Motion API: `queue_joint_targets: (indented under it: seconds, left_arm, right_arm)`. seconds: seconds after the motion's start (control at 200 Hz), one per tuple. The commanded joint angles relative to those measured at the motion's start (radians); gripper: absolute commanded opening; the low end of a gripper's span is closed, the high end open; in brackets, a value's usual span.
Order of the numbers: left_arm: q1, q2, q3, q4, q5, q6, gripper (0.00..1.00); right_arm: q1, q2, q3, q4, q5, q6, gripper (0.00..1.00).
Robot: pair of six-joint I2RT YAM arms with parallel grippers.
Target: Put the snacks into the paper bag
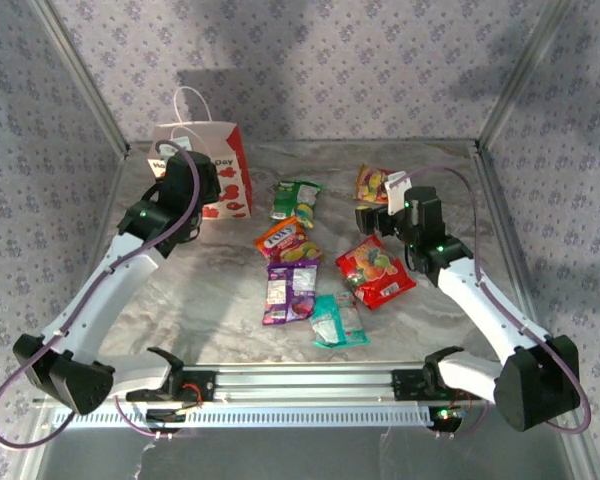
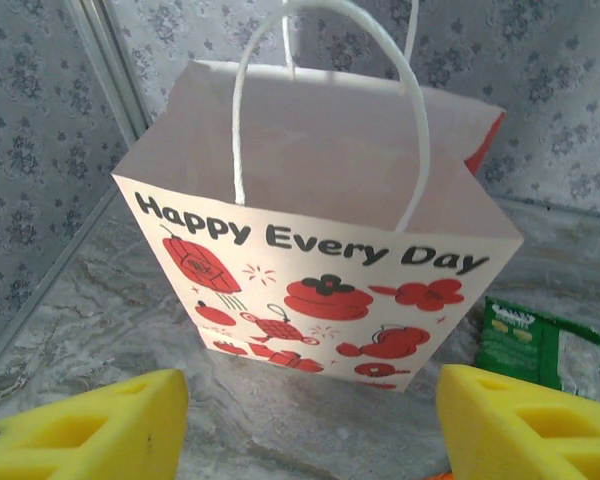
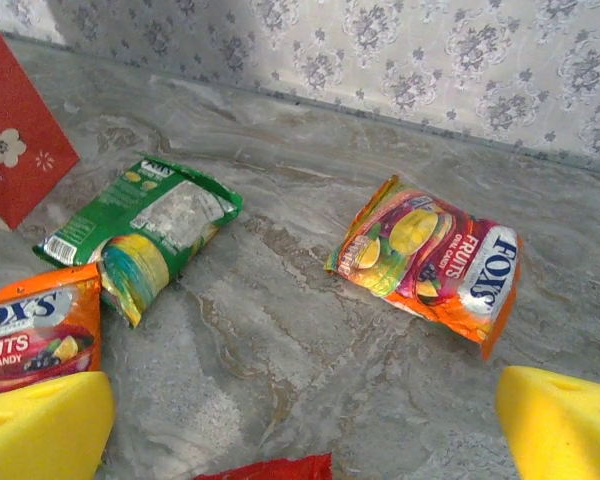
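Marble table (image 1: 195,310): paper bag (image 1: 232,170) upright, six snacks (image 1: 375,270) scattered.

the paper bag (image 1: 228,172) stands upright at the table's (image 1: 200,300) far left, six snack packets (image 1: 288,240) scattered to its right across the middle.

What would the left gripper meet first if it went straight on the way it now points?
Most likely the paper bag: its printed front wall stands directly ahead of the left gripper. How far off is hard to judge.

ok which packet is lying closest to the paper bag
The green packet, just right of the paper bag; every other one lies farther off, toward the middle or the right.
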Motion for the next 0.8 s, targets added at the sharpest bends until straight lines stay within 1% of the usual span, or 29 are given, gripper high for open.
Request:
queue_joint_targets:
  seconds: [0.0, 0.105, 0.25, 0.37, 0.585, 0.69, 0.8]
  left_arm:
    - [-0.003, 0.049, 0.080, -0.030, -0.058, -0.056, 0.69]
    - [-0.002, 0.117, 0.169, -0.063, -0.071, -0.066, 0.72]
    - [0.001, 0.217, 0.288, -0.160, -0.103, -0.065, 0.74]
    - [0.005, 0.288, 0.362, -0.173, -0.103, -0.050, 0.72]
    - [0.053, 0.392, 0.454, -0.222, -0.047, -0.100, 0.67]
    - [0.065, 0.437, 0.486, -0.222, -0.040, -0.108, 0.66]
    - [0.072, 0.481, 0.529, -0.221, -0.036, -0.108, 0.63]
  right_arm:
    - [0.010, 0.014, 0.026, -0.036, 0.031, -0.036, 1.00]
    - [0.020, 0.015, 0.038, -0.065, 0.044, -0.049, 1.00]
    - [0.032, 0.012, 0.052, -0.086, 0.078, -0.042, 1.00]
    - [0.036, 0.007, 0.049, -0.071, 0.123, -0.004, 1.00]
    - [0.044, 0.004, 0.051, -0.078, 0.115, 0.006, 1.00]
    - [0.044, -0.002, 0.039, -0.064, 0.121, 0.007, 1.00]
    - [0.044, -0.008, 0.031, -0.054, 0.117, 0.008, 1.00]
